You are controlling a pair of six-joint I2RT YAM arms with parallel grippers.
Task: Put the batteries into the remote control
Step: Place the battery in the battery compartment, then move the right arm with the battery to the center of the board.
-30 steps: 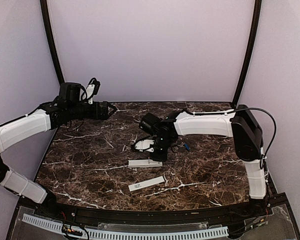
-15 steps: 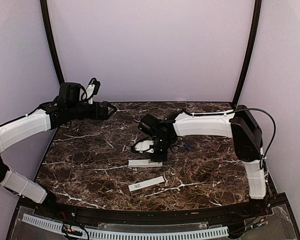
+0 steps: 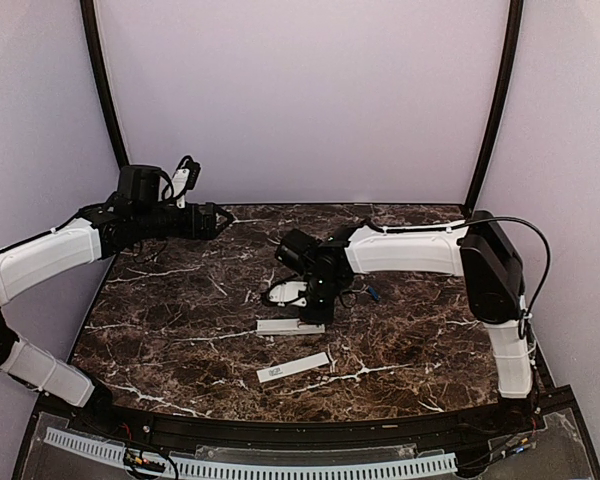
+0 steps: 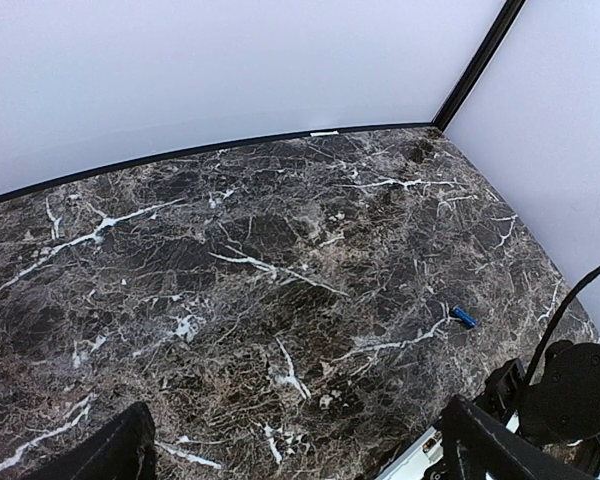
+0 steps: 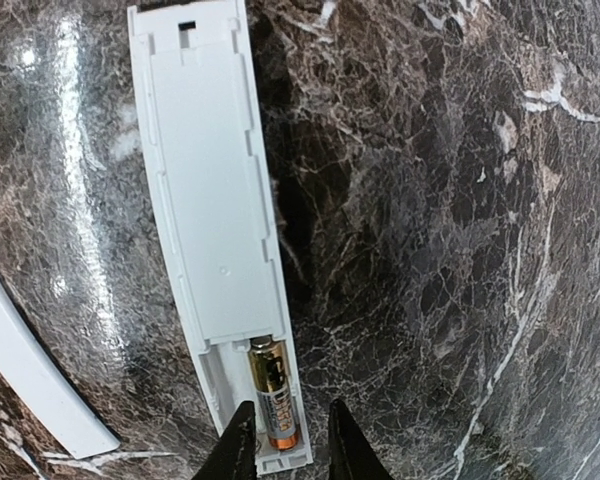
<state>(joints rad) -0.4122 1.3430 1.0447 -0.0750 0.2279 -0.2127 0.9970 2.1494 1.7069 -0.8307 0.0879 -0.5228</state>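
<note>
Since one second ago the right gripper (image 5: 285,450) has stayed in place over the remote control (image 5: 215,230). I see the remote control lying flat near the middle of the table (image 3: 180,310), with its back side up and its slot uncovered. Along the far side of this slot lies one gold and orange battery (image 5: 273,395). The right gripper's fingers stand released, a little apart, one on each side of this battery. A blue battery (image 4: 464,317) lies alone on the table, to the right of the remote control. A thin white strip (image 3: 293,367) lies nearer to me. The left gripper (image 4: 298,430) hangs wide apart over the far left corner, holding nothing. The table is dark brown marble with white veins, and pale lilac walls (image 3: 300,100) enclose it.
</note>
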